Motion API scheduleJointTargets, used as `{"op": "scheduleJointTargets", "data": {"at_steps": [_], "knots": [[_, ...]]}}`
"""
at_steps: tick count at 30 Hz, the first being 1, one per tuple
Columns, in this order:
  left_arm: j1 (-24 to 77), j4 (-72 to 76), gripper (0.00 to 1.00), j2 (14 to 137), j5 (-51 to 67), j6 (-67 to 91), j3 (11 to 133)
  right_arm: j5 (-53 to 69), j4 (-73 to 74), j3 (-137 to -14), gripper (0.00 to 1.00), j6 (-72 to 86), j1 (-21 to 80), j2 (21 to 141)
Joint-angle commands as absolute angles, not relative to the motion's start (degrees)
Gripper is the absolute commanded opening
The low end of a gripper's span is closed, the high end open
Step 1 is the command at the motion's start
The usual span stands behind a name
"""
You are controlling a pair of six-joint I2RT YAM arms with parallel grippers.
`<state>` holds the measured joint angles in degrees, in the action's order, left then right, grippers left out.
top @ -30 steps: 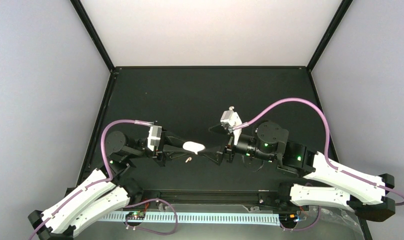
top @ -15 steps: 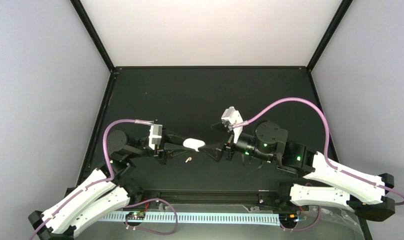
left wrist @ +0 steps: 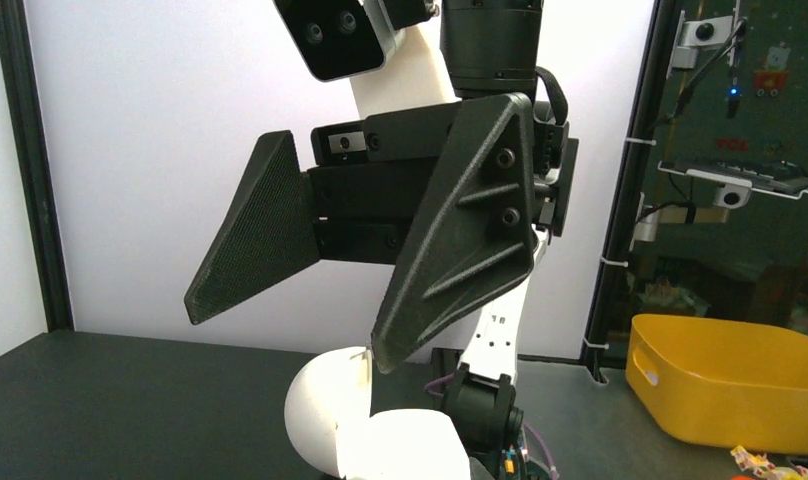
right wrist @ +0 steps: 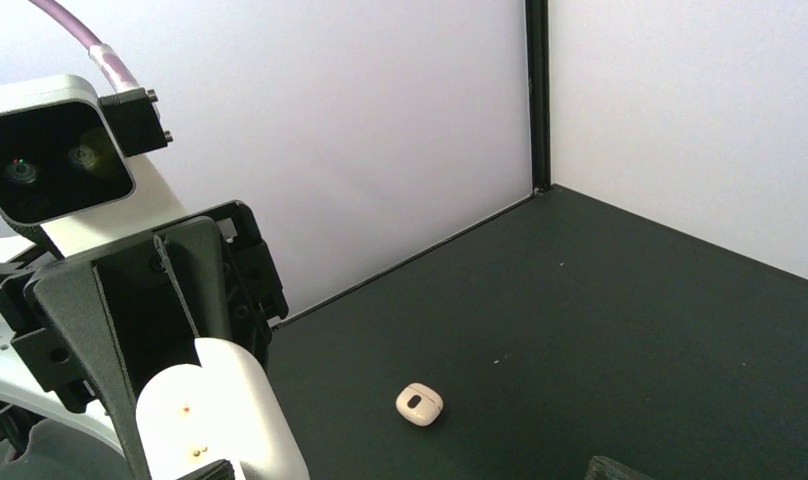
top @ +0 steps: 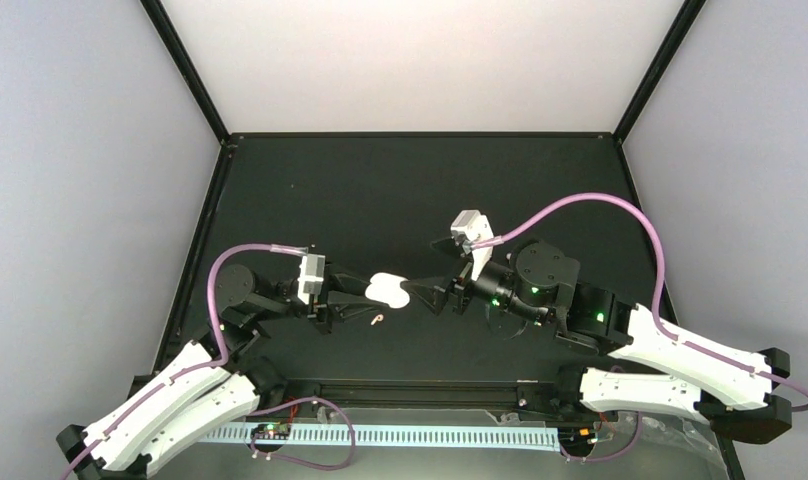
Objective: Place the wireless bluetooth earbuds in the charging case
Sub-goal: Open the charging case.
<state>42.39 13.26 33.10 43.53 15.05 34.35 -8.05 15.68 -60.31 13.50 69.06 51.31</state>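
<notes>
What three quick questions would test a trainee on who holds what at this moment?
1. True or false: the left claw is shut on the charging case.
2. Fill in: the right claw is ____, with one fingertip at the edge of the case's lid.
3. Where is the loose earbud?
A) seated inside the case
B) lying on the table, close to the case
C) pinched in the right claw

Key: 1 true; 2 open; 3 B.
</notes>
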Motion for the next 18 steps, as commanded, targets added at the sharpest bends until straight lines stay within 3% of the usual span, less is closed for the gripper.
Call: {"op": "scheduleJointTargets", "data": {"at_steps": [1, 9, 12, 15, 18], "knots": [[42.5, 13.3, 0.02, 32.0, 43.1, 14.5, 34.0, -9.6, 15.1, -61.6, 0.91, 14.1, 68.9, 49.9], [42.5, 13.9, 0.02, 30.5, 39.7, 15.4, 32.9, -6.9, 14.1, -61.3, 0.91, 14.2, 68.9, 48.3], [42.5, 14.0, 0.01, 29.0, 37.6, 15.7, 32.3, -13.2, 15.4, -61.5, 0.91, 15.8, 68.2, 48.1], [42.5, 13.5, 0.02, 27.0, 35.9, 16.0, 32.2, -15.8, 20.7, -61.5, 0.89, 23.0, 59.7, 49.0], [42.5, 13.1, 0.02, 25.0, 35.4, 16.8, 32.3, -10.3, 22.3, -56.5, 0.87, 31.0, 46.7, 47.9]]}}
